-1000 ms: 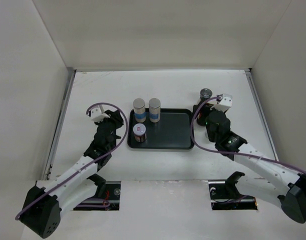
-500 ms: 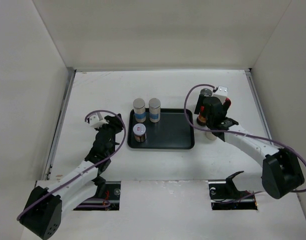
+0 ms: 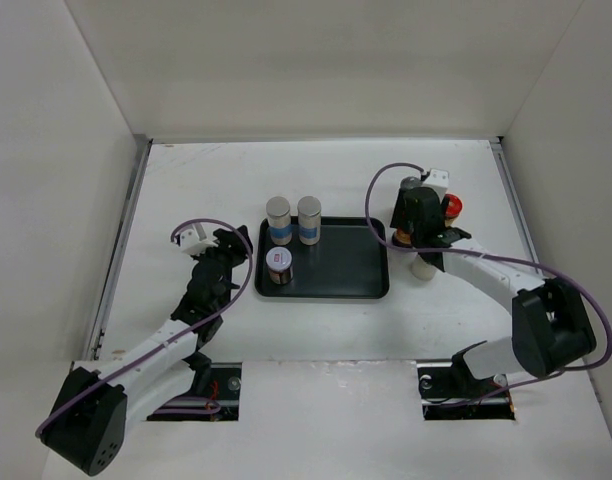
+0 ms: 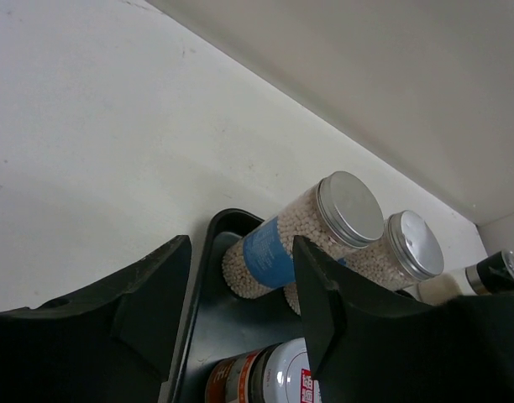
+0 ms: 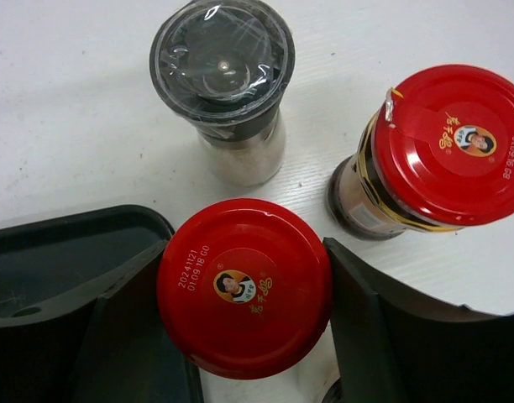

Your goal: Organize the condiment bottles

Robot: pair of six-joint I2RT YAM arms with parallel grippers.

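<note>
I've got three spice jars (image 3: 278, 262) on the black tray (image 3: 341, 265), rest beside it; left gripper (image 4: 240, 252) gapes empty, right gripper (image 5: 244, 252) straddles a red-lidded jar (image 5: 240, 294), can't tell if clamped.

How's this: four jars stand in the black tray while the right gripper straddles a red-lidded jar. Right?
Not four: the top external view shows three in the black tray: two grey-lidded jars and a white-topped jar. The right gripper does straddle a red-lidded jar.
</note>
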